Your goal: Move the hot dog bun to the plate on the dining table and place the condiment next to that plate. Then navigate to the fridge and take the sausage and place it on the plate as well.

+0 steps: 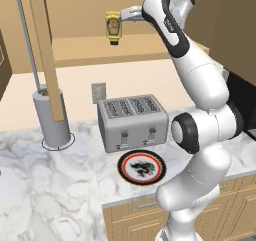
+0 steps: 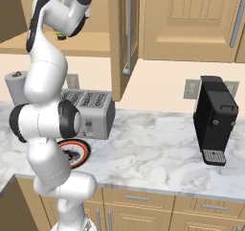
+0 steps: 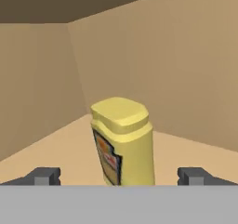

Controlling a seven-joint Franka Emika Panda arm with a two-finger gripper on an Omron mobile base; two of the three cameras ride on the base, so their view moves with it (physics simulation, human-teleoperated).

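The condiment (image 1: 114,28) is a yellow squeeze bottle with a red-and-yellow label, standing on its dark cap on the shelf of an open upper cabinet. My gripper (image 1: 123,16) reaches into that cabinet from the right at bottle height. In the hand view the condiment (image 3: 122,141) sits between the two fingertips (image 3: 44,175), which stand wide apart and clear of its sides. My gripper (image 3: 120,175) is open and holds nothing. The hot dog bun, the dining table, the fridge and the sausage are out of view.
Below the cabinet, a marble counter (image 1: 50,195) carries a silver toaster (image 1: 132,121), a small white plate with a red-black rim (image 1: 141,166) and a grey cylinder (image 1: 51,117). The cabinet door (image 1: 45,50) hangs open at left. A black coffee machine (image 2: 214,120) stands at right.
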